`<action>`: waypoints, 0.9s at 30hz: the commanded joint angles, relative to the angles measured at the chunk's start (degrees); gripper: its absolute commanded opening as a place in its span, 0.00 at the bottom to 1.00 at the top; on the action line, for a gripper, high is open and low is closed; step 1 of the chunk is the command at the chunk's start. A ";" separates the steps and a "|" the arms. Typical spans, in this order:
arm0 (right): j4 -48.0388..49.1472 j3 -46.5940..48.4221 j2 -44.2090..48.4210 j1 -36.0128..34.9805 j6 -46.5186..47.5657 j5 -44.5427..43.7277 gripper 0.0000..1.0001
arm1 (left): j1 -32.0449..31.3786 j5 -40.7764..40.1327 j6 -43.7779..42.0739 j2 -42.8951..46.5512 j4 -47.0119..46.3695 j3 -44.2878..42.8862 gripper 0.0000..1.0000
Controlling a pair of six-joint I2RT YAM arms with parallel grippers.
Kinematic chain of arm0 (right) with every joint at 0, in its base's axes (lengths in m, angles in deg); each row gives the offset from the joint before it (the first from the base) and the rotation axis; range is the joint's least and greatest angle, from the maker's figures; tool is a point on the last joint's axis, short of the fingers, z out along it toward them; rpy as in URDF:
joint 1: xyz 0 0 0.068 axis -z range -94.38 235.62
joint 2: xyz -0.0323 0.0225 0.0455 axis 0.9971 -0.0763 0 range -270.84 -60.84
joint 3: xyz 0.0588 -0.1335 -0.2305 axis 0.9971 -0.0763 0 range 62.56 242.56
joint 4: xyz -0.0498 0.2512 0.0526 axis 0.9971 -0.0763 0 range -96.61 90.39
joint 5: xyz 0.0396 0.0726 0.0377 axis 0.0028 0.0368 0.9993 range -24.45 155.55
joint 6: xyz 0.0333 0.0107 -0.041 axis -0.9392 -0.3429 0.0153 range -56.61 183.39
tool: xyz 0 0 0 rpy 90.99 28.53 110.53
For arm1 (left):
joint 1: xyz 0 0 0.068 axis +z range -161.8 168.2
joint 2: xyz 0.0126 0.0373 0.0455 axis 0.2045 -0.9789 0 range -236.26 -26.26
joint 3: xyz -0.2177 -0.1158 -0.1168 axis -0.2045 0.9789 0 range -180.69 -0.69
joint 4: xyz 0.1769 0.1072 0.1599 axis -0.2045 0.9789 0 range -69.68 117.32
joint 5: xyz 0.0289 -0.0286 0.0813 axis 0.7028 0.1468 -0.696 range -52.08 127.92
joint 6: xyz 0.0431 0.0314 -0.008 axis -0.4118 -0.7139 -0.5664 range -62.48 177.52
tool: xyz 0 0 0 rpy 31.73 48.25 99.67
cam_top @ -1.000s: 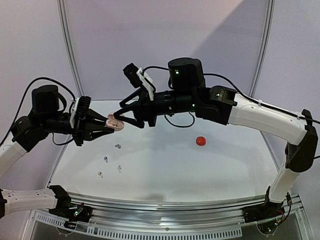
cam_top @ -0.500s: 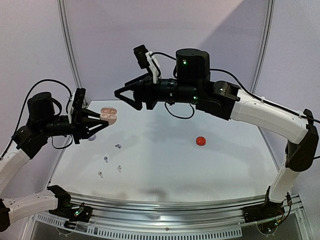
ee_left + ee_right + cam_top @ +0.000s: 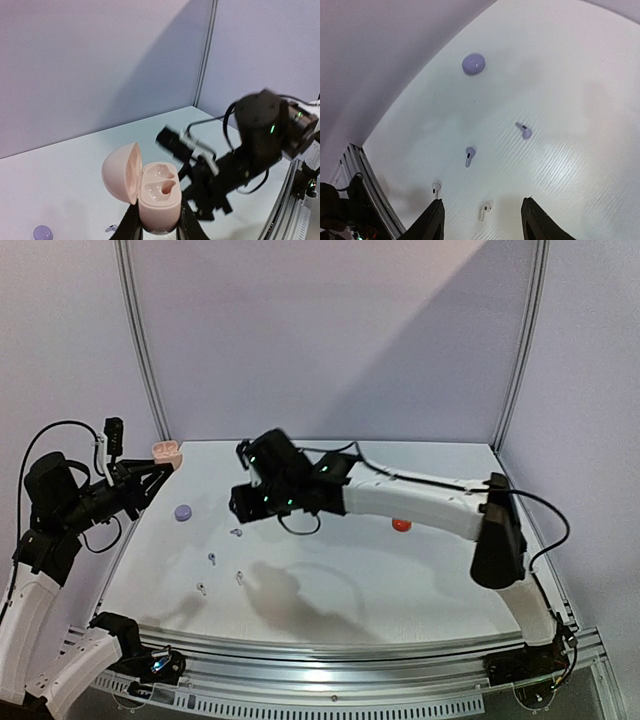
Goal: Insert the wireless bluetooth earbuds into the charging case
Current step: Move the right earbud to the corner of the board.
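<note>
Earbuds [image 3: 469, 156]: four lie loose on table [image 3: 400, 580], left of centre, each apart from the others. Two are lilac-grey, farther out; two are white, nearer the near edge. No red ones in view anywhere. None sits in a case, as far as pics show.

Pink case [image 3: 157, 197] is up in the air at far left, clamped by its lower body betw. the fingers of L gripper [image 3: 159, 222], which are closed tight on it. Lid [image 3: 122, 172] is hinged back to one side and wells [image 3: 161, 181] face up. They look empty, tho the view is soft, so not certain. Lilac case [image 3: 182, 512] sits shut on table at left, near L gripper. Red case [image 3: 401, 525] is also shut, right of centre.

R gripper [image 3: 484, 202] hangs over the loose earbuds, pointing down at them. Fingers are apart w/ nothing betw. them and not touching table. Top view of it is blurred, so height can't be told. One white earbud shows in the gap in wrist view, but it lies on the table below, not gripped.

Progress, my read: early.
- Done: pink case open & held up ready.
- Left: pick each earbud and seat it in a well; lilac and red cases need nothing.

Which pair belongs in pink case I can't tell. Next step is prob. R gripper going down on a white earbud, and they're tiny, so aim must be exact.
</note>
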 commanded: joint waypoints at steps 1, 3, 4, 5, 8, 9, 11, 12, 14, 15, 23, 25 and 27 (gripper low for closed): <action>-4.24 5.57 -8.49 -4.29 1.22 -0.44 0.53 | 0.95 0.25 1.25 1.41 0.08 1.61 0.00; -3.11 5.63 -10.64 -4.74 1.05 -0.14 0.53 | 1.00 0.45 1.17 2.04 0.17 2.13 0.00; -2.87 5.58 -11.71 -4.83 0.93 -0.25 0.53 | 1.04 0.49 1.29 2.28 0.19 2.32 0.00; -2.71 5.58 -12.48 -4.91 0.80 -0.71 0.53 | 1.08 0.57 1.46 2.44 0.16 2.61 0.00; -1.87 5.33 -14.05 -5.08 0.90 -2.22 0.53 | 1.30 1.21 1.96 3.13 0.01 3.30 0.00; -1.47 5.29 -14.62 -5.22 1.07 -2.34 0.53 | 1.35 1.40 2.25 3.19 -0.08 3.43 0.00; -0.36 5.32 -16.09 -5.44 1.49 -2.56 0.53 | 1.45 1.72 2.39 3.25 -0.06 3.46 0.00; 0.06 5.43 -16.86 -5.66 1.68 -2.82 0.52 | 1.44 1.84 2.38 3.26 0.12 3.41 0.00; 0.84 5.81 -18.28 -6.15 2.76 -4.11 0.52 | 1.47 1.90 2.26 3.44 0.21 3.32 0.00; 1.09 6.09 -18.81 -6.30 3.35 -4.65 0.52 | 1.48 1.90 2.21 3.51 0.22 3.31 0.00; 1.18 6.90 -21.31 -6.46 6.40 -7.49 0.49 | 1.55 2.14 2.71 3.60 0.06 3.62 0.00; 1.16 6.89 -21.93 -6.44 7.05 -7.33 0.47 | 1.57 2.14 2.66 3.61 0.13 3.62 0.00; 1.38 6.90 -22.44 -6.70 7.89 -7.21 0.43 | 1.67 2.21 2.70 3.55 0.20 3.56 0.00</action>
